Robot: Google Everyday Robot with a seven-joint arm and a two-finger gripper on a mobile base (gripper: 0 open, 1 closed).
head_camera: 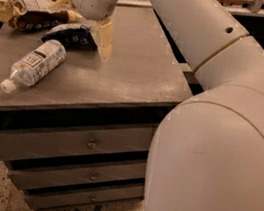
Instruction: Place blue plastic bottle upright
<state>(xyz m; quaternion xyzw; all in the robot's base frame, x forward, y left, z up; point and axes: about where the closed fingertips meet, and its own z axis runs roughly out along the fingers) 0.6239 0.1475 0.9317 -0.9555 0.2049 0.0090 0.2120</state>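
- Robot arm [215, 92]: fills the right side and reaches over the desk from the right.
- Desk [138, 68]: grey top w/ drawers below. Right half is bare, so that looks like the best spot to stand the bottle.
- Tan-and-brown chip bag [27, 10]: back-left corner, close behind the bottle. Keep off it.
- Blue plastic bottle [36, 64]: lies on its side at the desk's front-left, neck aimed at the front-left edge. Not upright yet.
- Dark blue snack bag [70, 36]: just behind the bottle's base. Come in from above so it isn't dragged along.
- End effector [85, 25]: hangs above the snack bag, near the bottle's base. Fingers [104, 39] are spread, nothing between them.
- White cap [7, 85]: close to the edge. Grab mid-body across the label, then tip base-down. A push toward the cap could roll the bottle off.
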